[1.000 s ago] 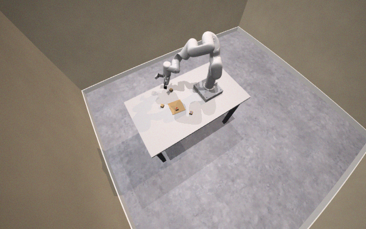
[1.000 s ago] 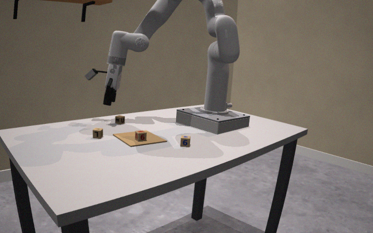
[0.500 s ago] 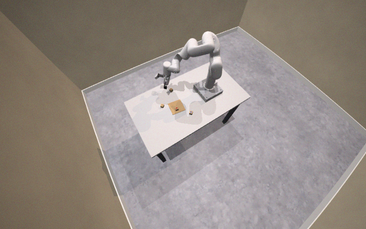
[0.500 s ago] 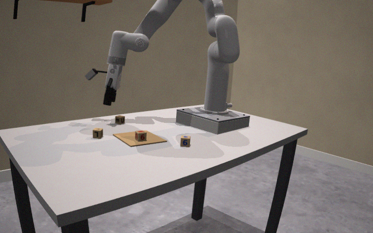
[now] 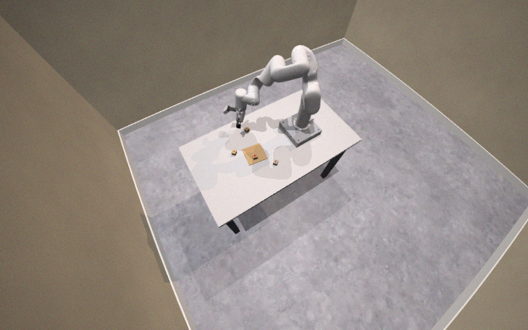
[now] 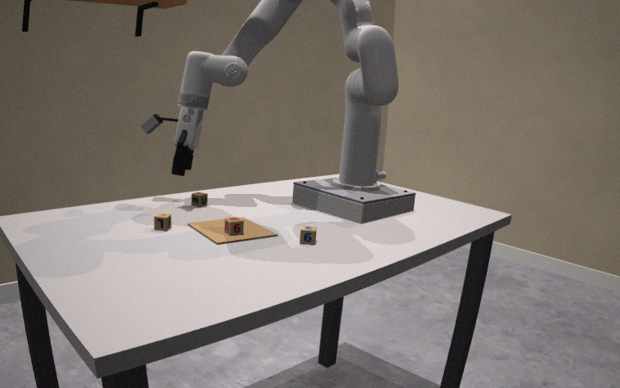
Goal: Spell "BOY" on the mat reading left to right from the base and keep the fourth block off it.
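Note:
A tan mat point(image 6: 231, 230) lies flat on the white table, also in the overhead view point(image 5: 254, 154). A wooden block with red marks point(image 6: 234, 226) stands on the mat point(image 5: 251, 158). A block with blue marks point(image 6: 307, 235) point(image 5: 275, 162) sits off the mat toward the robot's base side. A block with black marks point(image 6: 162, 221) point(image 5: 233, 152) lies off the mat on the other side. Another block with black marks point(image 6: 199, 199) sits farther back point(image 5: 246, 129). My gripper point(image 6: 181, 164) point(image 5: 237, 124) is open and empty, hanging well above the table beside that far block. The top letters are too small to read.
The robot's grey base plate point(image 6: 353, 200) stands at the back right of the table. A wooden shelf point(image 6: 114, 3) hangs on the wall at upper left. The table's left and front edges are well away from the blocks.

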Robot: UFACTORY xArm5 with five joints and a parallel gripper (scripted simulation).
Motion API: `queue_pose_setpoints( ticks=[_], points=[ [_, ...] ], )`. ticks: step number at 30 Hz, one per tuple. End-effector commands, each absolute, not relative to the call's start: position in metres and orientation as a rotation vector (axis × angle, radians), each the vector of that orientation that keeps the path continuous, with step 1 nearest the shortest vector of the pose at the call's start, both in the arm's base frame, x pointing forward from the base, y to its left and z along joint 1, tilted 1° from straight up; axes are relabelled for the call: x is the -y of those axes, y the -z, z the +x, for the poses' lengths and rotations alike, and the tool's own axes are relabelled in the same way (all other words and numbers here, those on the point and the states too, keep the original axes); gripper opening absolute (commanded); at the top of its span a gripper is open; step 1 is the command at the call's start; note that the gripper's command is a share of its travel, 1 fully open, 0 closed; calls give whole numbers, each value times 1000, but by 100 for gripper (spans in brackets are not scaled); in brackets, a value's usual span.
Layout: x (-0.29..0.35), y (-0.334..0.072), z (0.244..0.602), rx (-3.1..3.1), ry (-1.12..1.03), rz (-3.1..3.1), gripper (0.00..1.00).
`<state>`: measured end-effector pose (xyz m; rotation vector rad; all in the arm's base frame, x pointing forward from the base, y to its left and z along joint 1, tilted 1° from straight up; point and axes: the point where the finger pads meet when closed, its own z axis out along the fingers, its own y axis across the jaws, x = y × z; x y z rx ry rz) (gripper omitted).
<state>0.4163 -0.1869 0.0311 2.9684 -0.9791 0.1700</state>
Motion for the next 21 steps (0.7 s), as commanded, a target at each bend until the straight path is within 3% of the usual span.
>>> queue_pose_setpoints(
  ticks=[1,21],
  points=[
    [187,-32,418,979,-176,2968,100],
    [170,-75,394,1553,-46,2734,100]
  ],
)
